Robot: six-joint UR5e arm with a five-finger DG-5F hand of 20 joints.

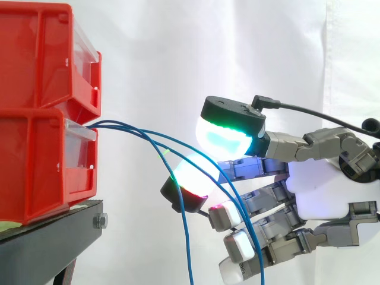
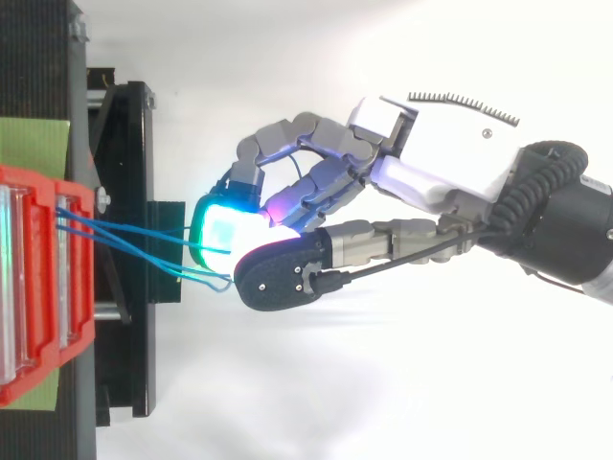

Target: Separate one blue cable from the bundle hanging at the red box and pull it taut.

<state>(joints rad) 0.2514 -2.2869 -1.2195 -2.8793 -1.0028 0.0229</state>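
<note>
At left in the side view, two red plastic bins (image 1: 41, 166) sit stacked one on the other on a black metal stand (image 1: 53, 237). A white curtain (image 1: 154, 59) hangs behind everything. From above I see a flat green sheet (image 2: 34, 144) lying under the bins.

Thin blue cables (image 1: 136, 132) leave the front of the lower bin, over the top edge of its clear front, close together. They arch out to the right and then droop. One strand falls steeply and runs off the bottom of the side view. The others carry further right and fall across the front of the hand (image 1: 320, 190). All of them hang slack, in curves, none drawn straight. From above, the strands run side by side from the bins across the stand, and one makes a small loop right where they meet the hand.

The hand enters from the right edge, apart from the bins and the stand and level with the lower bin, its forward end in among the cables. The strands overlap it in both views. I cannot tell whether it has closed on any one strand or merely lies against them.
</note>
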